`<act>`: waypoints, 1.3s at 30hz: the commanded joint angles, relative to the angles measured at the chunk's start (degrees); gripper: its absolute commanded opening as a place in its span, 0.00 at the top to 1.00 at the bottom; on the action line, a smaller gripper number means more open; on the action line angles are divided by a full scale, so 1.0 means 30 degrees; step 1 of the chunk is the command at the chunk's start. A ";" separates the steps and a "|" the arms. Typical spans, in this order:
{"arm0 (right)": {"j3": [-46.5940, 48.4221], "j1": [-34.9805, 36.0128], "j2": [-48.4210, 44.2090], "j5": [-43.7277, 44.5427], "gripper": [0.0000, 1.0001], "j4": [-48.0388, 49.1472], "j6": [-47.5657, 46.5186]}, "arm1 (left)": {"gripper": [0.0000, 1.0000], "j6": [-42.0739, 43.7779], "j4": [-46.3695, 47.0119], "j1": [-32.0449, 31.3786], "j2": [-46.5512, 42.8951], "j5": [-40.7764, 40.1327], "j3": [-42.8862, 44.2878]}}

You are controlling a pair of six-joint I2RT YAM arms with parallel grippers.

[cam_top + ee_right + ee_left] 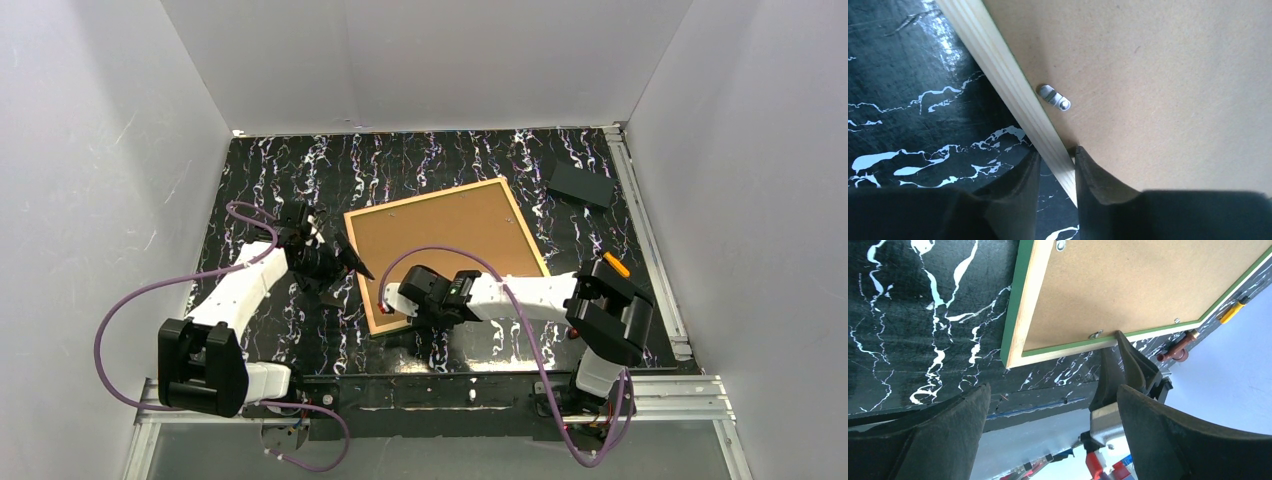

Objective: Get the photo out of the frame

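The frame (pixel 420 197) lies face down on the black marbled table, its green border (pixel 1015 305) and pale wood rail (pixel 998 65) showing. The brown backing panel (pixel 445 245) fills it, held by small metal turn clips (pixel 1053 98). The photo is hidden under the backing. My right gripper (pixel 395 305) is on the frame's near edge. In the right wrist view it (pixel 1057 151) is shut on the wood rail, one finger outside and one on the backing. My left gripper (pixel 340 262) is open and empty just left of the frame, and it also shows in the left wrist view (pixel 1053 390).
A flat black rectangular object (pixel 580 184) lies at the back right. An orange-yellow pen-like item (pixel 617 265) is near the right arm. White walls close in the table on three sides, and a metal rail (pixel 650 240) runs along the right edge.
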 commanded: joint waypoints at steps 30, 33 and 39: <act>0.2796 -0.1097 -0.2953 -0.0682 0.99 0.2450 0.4287 | 0.02 -0.6587 0.1157 0.0704 -0.3969 0.2145 -0.1019; 0.3227 -0.1371 -0.2703 -0.1200 0.99 0.2393 0.4733 | 0.02 -0.8263 0.5097 0.0704 -0.3704 0.2845 -0.2845; 0.3770 -0.1659 -0.2340 -0.1722 0.99 0.2421 0.5561 | 0.02 -1.0380 1.0564 0.0506 -0.3353 0.2890 -0.5608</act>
